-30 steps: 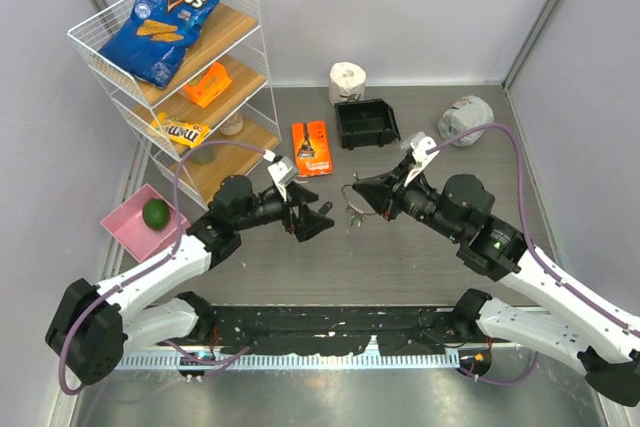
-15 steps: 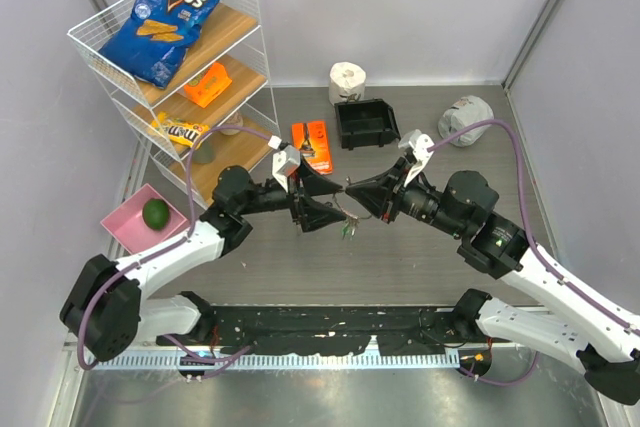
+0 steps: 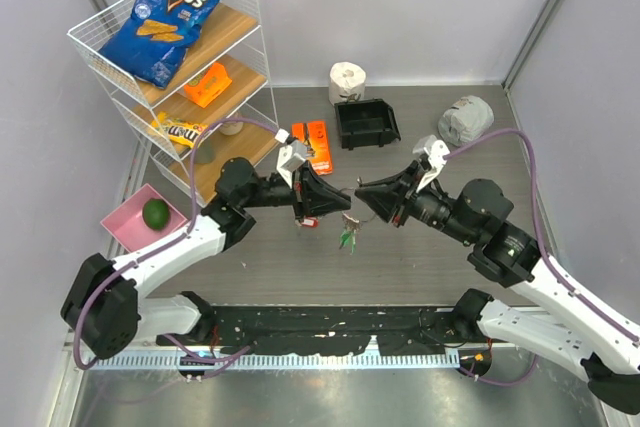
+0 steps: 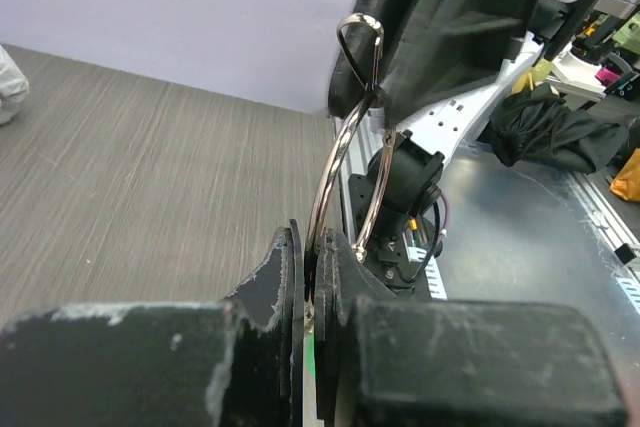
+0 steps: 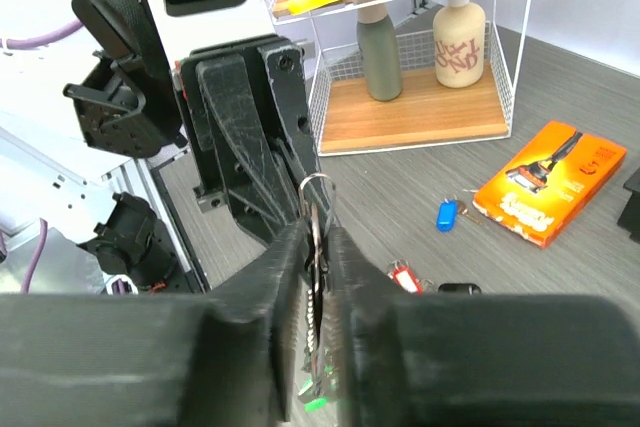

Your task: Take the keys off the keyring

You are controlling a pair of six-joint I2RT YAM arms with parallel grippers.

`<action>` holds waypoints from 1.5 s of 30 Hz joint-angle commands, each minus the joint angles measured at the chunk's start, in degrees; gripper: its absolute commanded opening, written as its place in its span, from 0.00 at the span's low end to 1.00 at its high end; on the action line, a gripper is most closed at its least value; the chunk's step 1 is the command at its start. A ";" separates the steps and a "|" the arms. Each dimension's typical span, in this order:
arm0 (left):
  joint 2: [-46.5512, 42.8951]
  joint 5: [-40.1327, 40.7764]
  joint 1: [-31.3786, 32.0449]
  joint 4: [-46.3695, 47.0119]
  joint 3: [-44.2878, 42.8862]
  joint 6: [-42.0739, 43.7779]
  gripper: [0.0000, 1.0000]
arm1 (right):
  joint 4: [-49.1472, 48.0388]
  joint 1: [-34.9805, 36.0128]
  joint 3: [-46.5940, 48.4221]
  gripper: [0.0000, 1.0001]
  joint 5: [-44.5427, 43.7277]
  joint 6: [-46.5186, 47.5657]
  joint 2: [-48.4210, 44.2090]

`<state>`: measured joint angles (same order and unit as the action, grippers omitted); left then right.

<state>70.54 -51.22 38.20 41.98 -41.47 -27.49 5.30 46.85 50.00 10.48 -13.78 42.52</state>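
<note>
Keyring: mid-air, wire pinched between pressed fingers of left gripper at 9 o'clock; right gripper opening at 3 o'clock. Hanging keys: at 6 o'clock, blurred, count unclear. Blue-tagged key, red-tagged key: loose on table, red one part hidden.

White arms; black joints; purple cables.

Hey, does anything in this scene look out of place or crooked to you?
The Doritos bag lies tilted across the top of the wire shelf, not square to it. Loose keys lie scattered on the table beside the orange packet. Nothing looks spilled or damaged.
</note>
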 commanded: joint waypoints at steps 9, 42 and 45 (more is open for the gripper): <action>-8.49 3.58 0.13 -30.10 -8.80 15.97 0.00 | 6.03 0.08 -0.96 0.83 -2.05 7.62 -7.28; -20.72 11.58 2.23 -18.87 8.33 18.08 0.79 | 7.53 0.08 12.40 0.05 4.90 6.32 4.41; -17.91 11.23 2.85 -13.95 9.57 18.34 0.72 | 6.74 0.08 13.37 0.05 4.64 5.52 5.03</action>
<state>50.09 -40.80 40.34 17.87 -32.95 -10.04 15.75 46.83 59.92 16.38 -6.61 46.98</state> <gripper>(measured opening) 0.755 0.099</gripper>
